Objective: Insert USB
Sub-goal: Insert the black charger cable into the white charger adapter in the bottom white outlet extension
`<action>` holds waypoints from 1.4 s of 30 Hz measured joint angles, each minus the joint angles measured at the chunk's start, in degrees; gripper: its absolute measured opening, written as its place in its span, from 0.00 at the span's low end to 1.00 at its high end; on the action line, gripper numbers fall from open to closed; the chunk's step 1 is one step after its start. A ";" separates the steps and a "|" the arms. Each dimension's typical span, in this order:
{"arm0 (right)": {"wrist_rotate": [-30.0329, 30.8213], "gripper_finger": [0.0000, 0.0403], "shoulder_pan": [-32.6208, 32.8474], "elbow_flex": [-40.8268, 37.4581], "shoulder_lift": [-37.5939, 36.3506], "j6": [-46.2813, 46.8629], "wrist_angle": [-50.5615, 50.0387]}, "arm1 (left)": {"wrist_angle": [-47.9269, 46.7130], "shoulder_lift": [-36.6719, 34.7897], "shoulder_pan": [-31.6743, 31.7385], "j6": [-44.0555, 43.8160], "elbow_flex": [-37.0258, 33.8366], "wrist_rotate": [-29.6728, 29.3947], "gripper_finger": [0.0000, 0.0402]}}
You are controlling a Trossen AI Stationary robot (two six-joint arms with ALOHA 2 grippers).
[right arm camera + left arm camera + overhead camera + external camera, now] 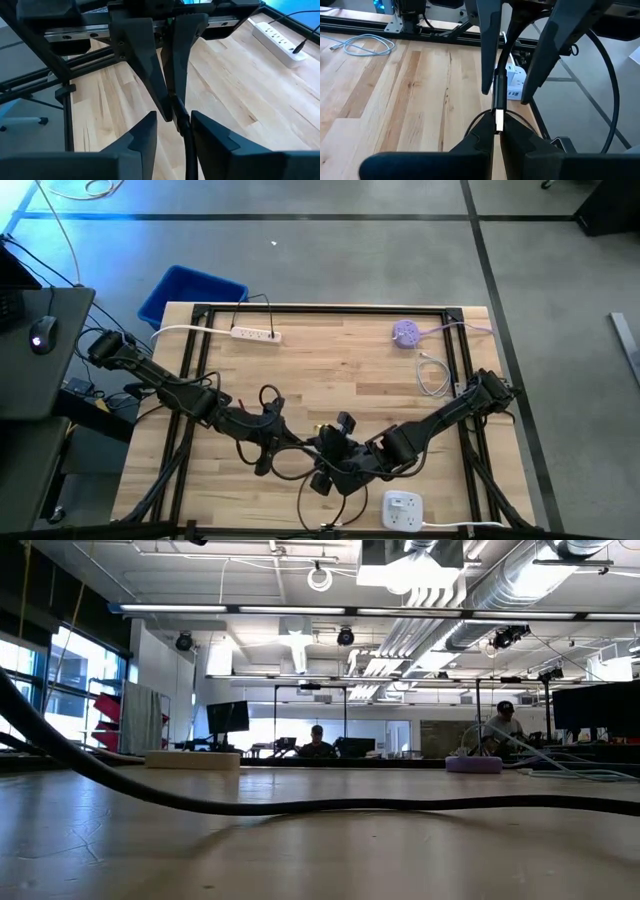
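A black USB plug with a silver end hangs above the table's near middle, and its black cable loops down onto the wood. My left gripper is shut on the plug. My right gripper faces it from the right, open, with one finger on either side of the plug and cable. Whether a finger touches them I cannot tell. In the high view the two grippers meet tip to tip, left and right. A white USB charger block lies flat at the near edge. My left gripper pinches the plug's silver end between its two fingertips. The fingers come slanting down from the table's left and lie along the plug, whose black body sticks out beyond them toward my right gripper. The plug is clear of the table.
A white power strip lies at the far edge, and a purple round thing with a white cable at the far right. A blue bin stands off the far left corner. The black cable crosses the low view.
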 joint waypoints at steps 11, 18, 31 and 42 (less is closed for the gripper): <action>-1.83 0.03 -0.72 0.00 0.00 0.20 0.28 | -0.19 0.02 -0.02 0.17 -0.02 0.51 0.00; -8.54 0.01 -2.65 0.02 -0.57 3.45 -0.12 | -1.14 0.04 0.00 5.55 -0.11 2.59 0.03; -33.39 0.00 -4.36 0.07 -9.40 15.76 -17.74 | -9.65 -0.20 -0.13 1.46 -0.02 3.63 0.11; -48.52 0.00 7.20 0.07 -9.01 25.85 -36.76 | -13.89 -0.20 -0.15 -0.89 -0.02 3.15 0.12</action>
